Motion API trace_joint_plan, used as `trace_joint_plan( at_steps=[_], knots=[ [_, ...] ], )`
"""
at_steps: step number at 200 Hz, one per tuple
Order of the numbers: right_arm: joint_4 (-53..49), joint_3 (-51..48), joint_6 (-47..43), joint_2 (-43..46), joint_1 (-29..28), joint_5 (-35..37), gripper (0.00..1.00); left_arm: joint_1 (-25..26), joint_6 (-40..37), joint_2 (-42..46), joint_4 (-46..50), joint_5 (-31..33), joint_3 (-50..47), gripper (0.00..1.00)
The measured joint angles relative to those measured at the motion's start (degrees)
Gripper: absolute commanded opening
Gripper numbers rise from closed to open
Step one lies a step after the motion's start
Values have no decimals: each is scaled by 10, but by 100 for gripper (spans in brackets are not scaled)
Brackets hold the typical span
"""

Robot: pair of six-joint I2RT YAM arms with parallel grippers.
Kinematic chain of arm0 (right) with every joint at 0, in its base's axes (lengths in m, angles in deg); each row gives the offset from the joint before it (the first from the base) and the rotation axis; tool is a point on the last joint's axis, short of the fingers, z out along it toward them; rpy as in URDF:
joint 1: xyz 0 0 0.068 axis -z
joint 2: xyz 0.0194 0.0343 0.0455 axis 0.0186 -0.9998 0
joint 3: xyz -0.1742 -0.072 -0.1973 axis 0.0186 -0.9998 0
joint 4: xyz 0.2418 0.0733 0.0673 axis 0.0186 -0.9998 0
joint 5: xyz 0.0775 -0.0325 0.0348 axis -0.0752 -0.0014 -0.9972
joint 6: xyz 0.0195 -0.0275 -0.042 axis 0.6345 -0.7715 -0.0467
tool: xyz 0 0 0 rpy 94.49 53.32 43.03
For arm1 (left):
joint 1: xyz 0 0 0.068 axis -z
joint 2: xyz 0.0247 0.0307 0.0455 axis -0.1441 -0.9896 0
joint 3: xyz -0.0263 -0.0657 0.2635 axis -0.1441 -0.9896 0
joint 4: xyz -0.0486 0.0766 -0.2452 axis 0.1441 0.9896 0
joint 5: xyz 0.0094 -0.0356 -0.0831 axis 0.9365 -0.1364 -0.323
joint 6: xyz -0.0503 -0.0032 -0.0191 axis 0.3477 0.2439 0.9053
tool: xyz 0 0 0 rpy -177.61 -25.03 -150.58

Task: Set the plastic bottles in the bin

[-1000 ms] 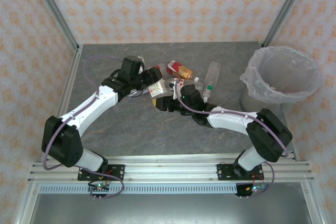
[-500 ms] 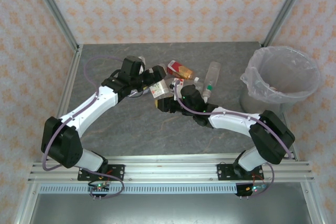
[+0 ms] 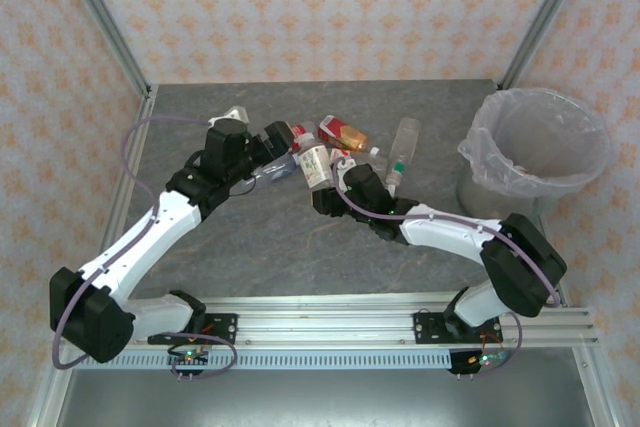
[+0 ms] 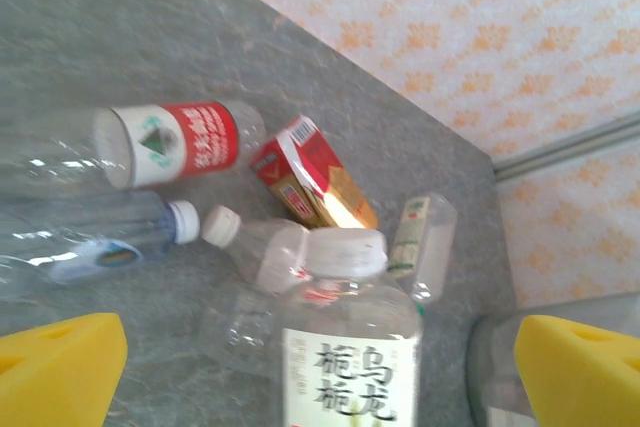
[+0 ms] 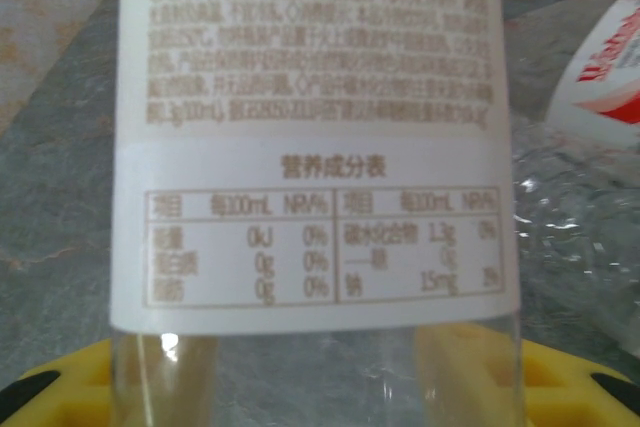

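A see-through bottle with a white label (image 3: 313, 164) stands upright over the table, and my right gripper (image 3: 323, 193) is shut on its lower body. In the right wrist view the white label (image 5: 315, 137) looms close above the right gripper (image 5: 315, 387), with yellow fingers (image 5: 70, 387) on both sides. My left gripper (image 3: 282, 150) is open just left of this bottle; the white-capped bottle (image 4: 350, 347) rises between the wide-apart yellow fingertips (image 4: 60, 367), untouched by them. Other bottles lie behind: red-labelled (image 4: 180, 142), orange-red (image 4: 315, 177), blue-labelled (image 4: 100, 247). The bin (image 3: 535, 142) stands far right.
A clear bottle with a green band (image 3: 402, 147) lies between the pile and the bin. A small white-capped bottle (image 4: 260, 252) rests beside the held one. Metal frame posts rise at the back corners, and patterned walls close in the table.
My left gripper opened, let go of the white-labelled bottle and drew back to the left. The right gripper kept hold of the bottle and shifted slightly right.
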Motion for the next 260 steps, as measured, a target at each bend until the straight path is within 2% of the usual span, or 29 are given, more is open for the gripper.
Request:
trace_joint_plan(
  at_steps=[51, 100, 158, 206, 231, 260],
  knots=[
    [-58, 27, -15, 55, 15, 69, 21, 0, -26, 18, 40, 66, -7, 100],
    [-126, 79, -16, 139, 60, 110, 21, 0, -24, 44, 76, 122, -21, 100],
    [-200, 150, -56, 214, 68, 166, 20, 0, -25, 63, 65, 124, -56, 100],
    [-243, 219, -125, 244, 75, 255, 20, 0, -27, 13, 54, 111, -56, 100],
    [-250, 224, -152, 266, 120, 289, 20, 0, -26, -4, 54, 105, -56, 100],
    [-261, 222, -156, 289, 221, 301, 21, 0, -27, -7, 54, 100, -56, 100]
  ],
)
